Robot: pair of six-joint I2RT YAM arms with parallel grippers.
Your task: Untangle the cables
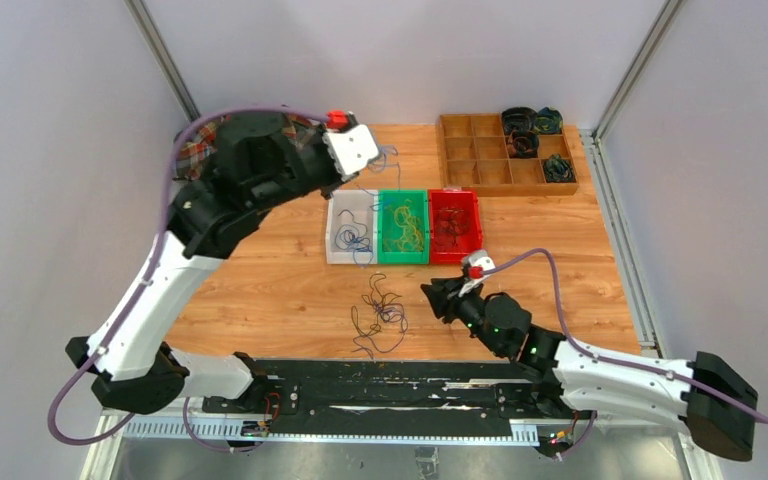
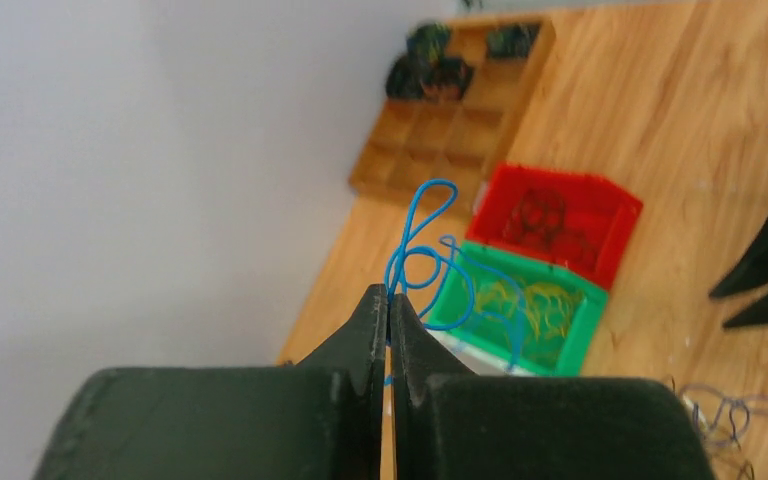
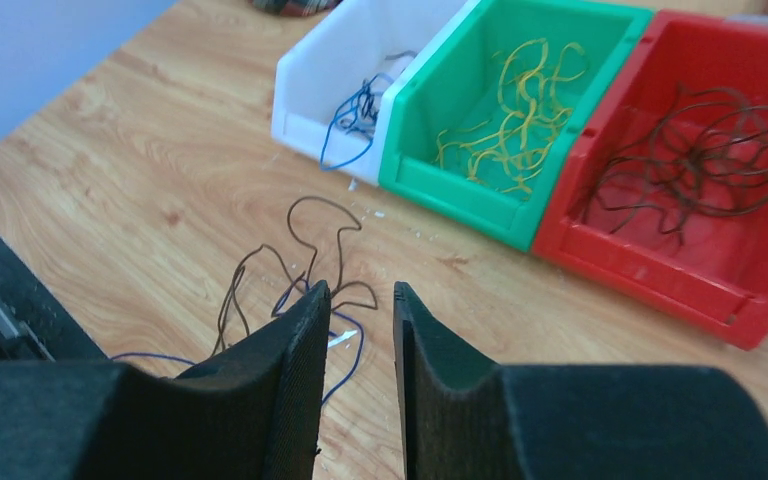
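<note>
Left arm (image 1: 230,190) is up high, closest to the overhead camera and the biggest thing in view. Black and white shell, purple hose looped over it. Its left gripper (image 2: 388,296) has fingers pressed together on a blue cable (image 2: 405,240), which curls up out of the tips in loose loops, over the far side of the table near the bins.

Table (image 1: 260,290) is wood-grain laminate, flat and matte. Right arm (image 1: 520,335) sits low near the front edge. The right gripper (image 3: 360,292) has ribbed black fingers apart with nothing between them, hovering to the right of the tangle (image 3: 305,262).

Wooden tray (image 1: 480,160) at the far right is a compartment grid with dark coils in a few cells. There are three glossy plastic bins in a row, touching:
- The white bin (image 1: 337,205) holds blue wire.
- The green bin (image 1: 403,194) holds yellow wire.
- The red bin (image 1: 457,194) holds dark wire.

The tangle is small – thin dark-brown and blue strands, loosely looped, lying on bare table between the bins and the arm bases.

Handling, as a judgement: the cables look near weightless, limp but kinky, with smooth insulation likely to slip from a light pinch. Best taken at an outer loop or free end, not the crossed middle – a pull there probably drags the whole clump.
</note>
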